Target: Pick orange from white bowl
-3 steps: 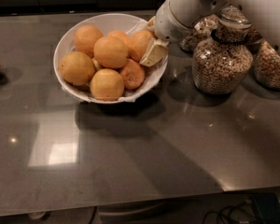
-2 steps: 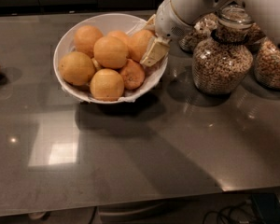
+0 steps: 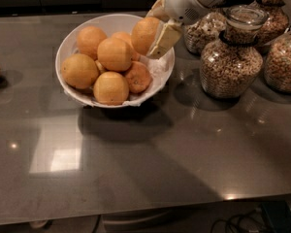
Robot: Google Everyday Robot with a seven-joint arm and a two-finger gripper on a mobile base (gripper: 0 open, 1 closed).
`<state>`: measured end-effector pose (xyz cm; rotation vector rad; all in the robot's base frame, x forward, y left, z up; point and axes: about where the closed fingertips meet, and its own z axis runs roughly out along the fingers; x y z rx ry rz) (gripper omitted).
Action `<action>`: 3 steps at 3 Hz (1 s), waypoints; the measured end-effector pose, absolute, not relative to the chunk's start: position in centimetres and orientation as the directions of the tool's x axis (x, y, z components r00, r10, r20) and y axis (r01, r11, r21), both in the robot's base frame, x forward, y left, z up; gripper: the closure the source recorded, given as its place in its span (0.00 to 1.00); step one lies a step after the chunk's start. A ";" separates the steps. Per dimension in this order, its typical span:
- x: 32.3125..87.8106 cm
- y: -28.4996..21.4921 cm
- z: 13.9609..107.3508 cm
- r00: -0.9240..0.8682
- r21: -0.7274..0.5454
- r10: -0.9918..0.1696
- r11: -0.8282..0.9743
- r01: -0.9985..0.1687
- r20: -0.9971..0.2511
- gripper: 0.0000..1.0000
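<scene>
Gripper (image 3: 154,32) clamped on orange (image 3: 141,33) at 1 o'clock of white bowl (image 3: 68,89) — grip off-centre, smooth skin may slip. Glass jar (image 3: 230,64) near at 3 o'clock — collision risk.

White arm, cream fingers
A smooth, rounded white wrist shell (image 3: 196,1) leads to the gripper (image 3: 150,35), closed on the orange (image 3: 141,29) at the far right rim of the white bowl (image 3: 114,19); its flat, wedge-shaped fingers (image 3: 165,38) are pale cream.

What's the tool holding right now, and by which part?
The tool holds an orange by its opposite sides, at the white bowl's far right rim.
</scene>
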<state>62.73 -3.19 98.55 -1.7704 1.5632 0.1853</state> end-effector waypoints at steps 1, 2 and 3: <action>61.8 -3.4 100.6 0.273 -0.447 -0.751 0.032 -0.894 -0.601 1.00; 60.1 -3.4 102.5 0.313 -0.441 -0.679 0.017 -0.897 -0.664 1.00; 59.9 -3.1 102.6 0.314 -0.437 -0.670 0.017 -0.899 -0.673 1.00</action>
